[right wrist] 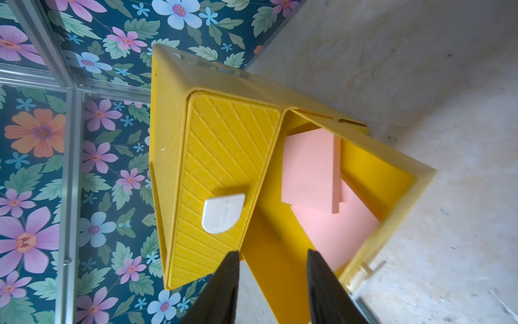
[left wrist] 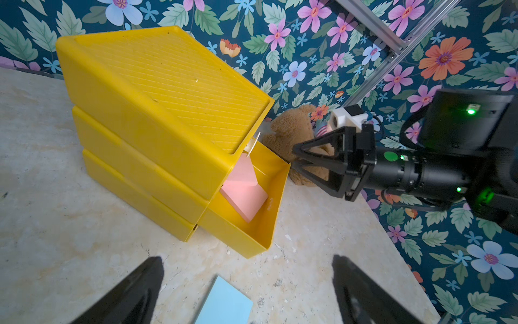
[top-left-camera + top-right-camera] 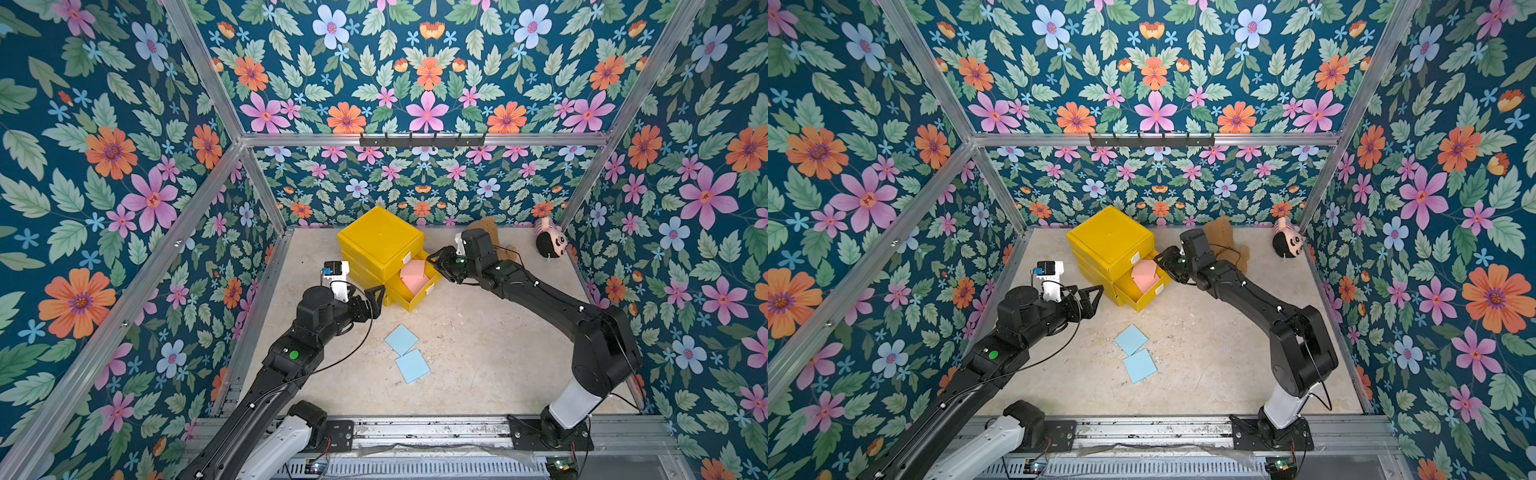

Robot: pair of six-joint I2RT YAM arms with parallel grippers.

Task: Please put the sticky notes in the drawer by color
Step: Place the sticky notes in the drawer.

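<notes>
Sorting is partway: pink notes (image 1: pixel 308 168) lie in the open drawer (image 3: pixel 380 239), blue notes (image 3: pixel 401 338) on the table (image 3: pixel 478 353) before it; left tool (image 2: pixel 246 259) and right tool (image 1: pixel 272 252) gape empty.

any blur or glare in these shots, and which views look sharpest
In both top views the light is even and the blue sticky notes look crisp. In the left wrist view the left gripper shows only as dark, soft silhouettes. In the right wrist view the open drawer smears along its near rim.
</notes>
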